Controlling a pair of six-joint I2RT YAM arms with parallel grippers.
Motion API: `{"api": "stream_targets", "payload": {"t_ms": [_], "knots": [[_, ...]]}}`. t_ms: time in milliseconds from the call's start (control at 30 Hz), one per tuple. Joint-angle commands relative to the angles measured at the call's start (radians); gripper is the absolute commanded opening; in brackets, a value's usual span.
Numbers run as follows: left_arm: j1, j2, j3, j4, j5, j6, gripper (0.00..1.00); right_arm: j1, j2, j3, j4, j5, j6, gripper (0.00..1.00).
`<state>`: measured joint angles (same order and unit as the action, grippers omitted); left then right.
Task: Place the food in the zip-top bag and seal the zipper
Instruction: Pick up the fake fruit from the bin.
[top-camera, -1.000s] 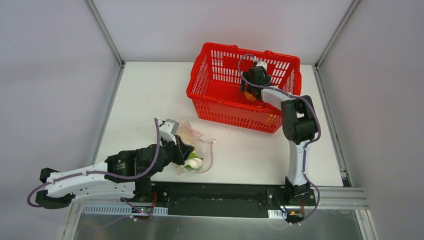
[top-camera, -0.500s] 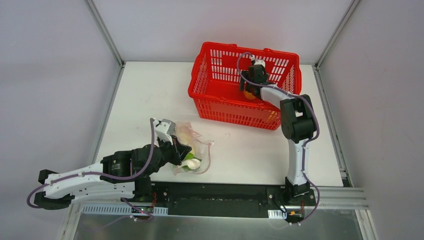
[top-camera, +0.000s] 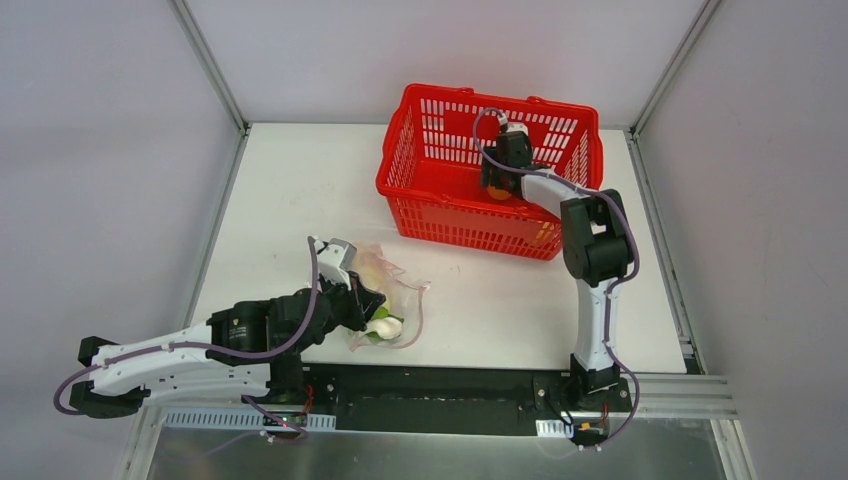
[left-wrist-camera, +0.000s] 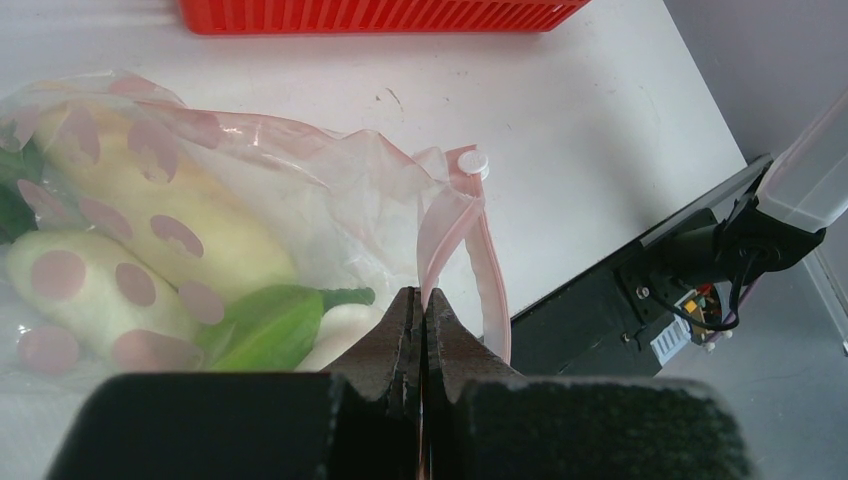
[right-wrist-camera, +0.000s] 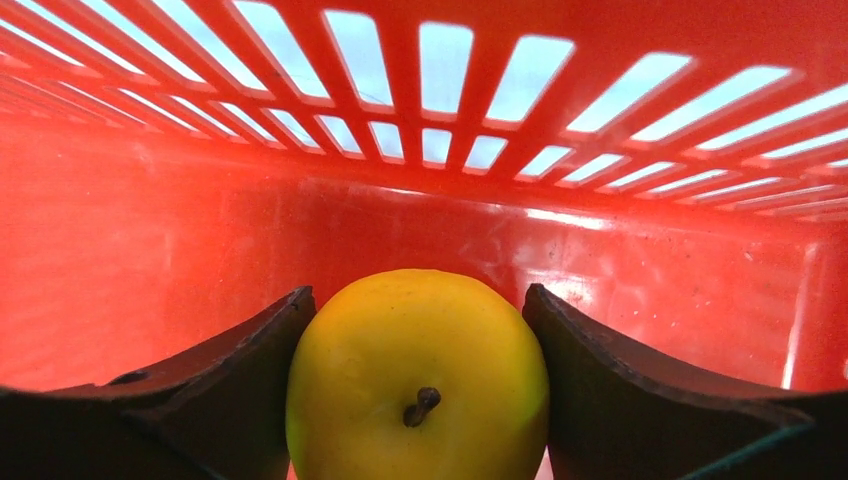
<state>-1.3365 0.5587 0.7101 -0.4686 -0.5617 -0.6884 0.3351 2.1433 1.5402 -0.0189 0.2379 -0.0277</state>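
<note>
1. Checked nearest first. Found left gripper (left-wrist-camera: 421, 292) pinched fully shut on the mouth edge of bag (left-wrist-camera: 330, 190), right where zipper (left-wrist-camera: 462, 225) runs in between the tips. Compared with a second ago: same clamp, only a slight shuffle of the arm.
2. Looked inside bag: pale food (left-wrist-camera: 150, 220) and a green leaf (left-wrist-camera: 265, 325) already loaded. Found bag lying on table (top-camera: 290, 180), just ahead of the left arm. Zipper strips parted and curling, so not sealed.
3. Noted bag and basket (top-camera: 400, 140) well apart across the table.
4. Checked far side. Found right gripper (right-wrist-camera: 420, 300) down inside basket. Changed here: wide a second ago, now narrowed onto yellow ball (right-wrist-camera: 417, 370), fingers (right-wrist-camera: 230, 380) against both its flanks (firmness of hold not judgeable from this view).
5. Read as: pick of the next piece under way, ball gripped but not yet lifted off the basket floor.
6. Judged remaining: lift clear of the basket wall, carry across to the held mouth, drop in, repeat for any leftover food (rest of basket hidden), then close zipper.
</note>
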Motion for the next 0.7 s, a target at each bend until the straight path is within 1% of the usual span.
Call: {"api": "stream_targets", "payload": {"t_ms": [0, 267, 367, 400, 467, 667], "knots": [[-0.007, 0.006, 0.023, 0.032, -0.024, -0.003, 0.00, -0.004, -0.107, -0.048, 0.014, -0.016, 0.024, 0.58], [-0.006, 0.004, 0.017, 0.049, -0.022, -0.008, 0.00, -0.004, -0.328, -0.191, 0.070, -0.123, 0.108, 0.52], [-0.006, 0.010, 0.024, 0.050, -0.024, -0.007, 0.00, -0.005, -0.405, -0.231, 0.062, -0.216, 0.146, 0.51], [-0.006, 0.011, 0.026, 0.051, -0.024, -0.005, 0.00, -0.006, -0.430, -0.244, 0.056, -0.293, 0.165, 0.51], [-0.006, 0.014, 0.033, 0.050, -0.024, 0.000, 0.00, -0.005, -0.478, -0.264, 0.047, -0.374, 0.194, 0.51], [-0.006, 0.018, 0.035, 0.054, -0.046, 0.007, 0.00, -0.005, -0.625, -0.316, 0.041, -0.466, 0.239, 0.49]]}}
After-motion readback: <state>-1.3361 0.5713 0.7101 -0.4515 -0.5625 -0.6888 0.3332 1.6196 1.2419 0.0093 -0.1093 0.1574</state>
